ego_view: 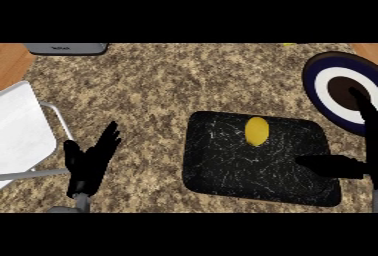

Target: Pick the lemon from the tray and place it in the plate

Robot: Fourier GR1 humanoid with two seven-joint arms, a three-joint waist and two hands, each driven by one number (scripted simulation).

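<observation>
A yellow lemon [256, 131] lies on the far middle part of a black speckled tray [221, 170]. At the upper right stands a round plate [322, 82] with dark blue and white rings and a dark centre, partly cut by the view's edge. My right hand [336, 166] is open at the right edge, its thumb lying over the tray's right side and one finger stretching up across the plate; it is apart from the lemon, to its right. My left hand [88, 165] rests open at the lower left, fingers up.
The counter [148, 90] is brown speckled stone. A white rack with a metal frame [29, 135] sits at the left edge. A grey appliance [66, 48] shows at the top left. Wooden surface strips show at both top corners.
</observation>
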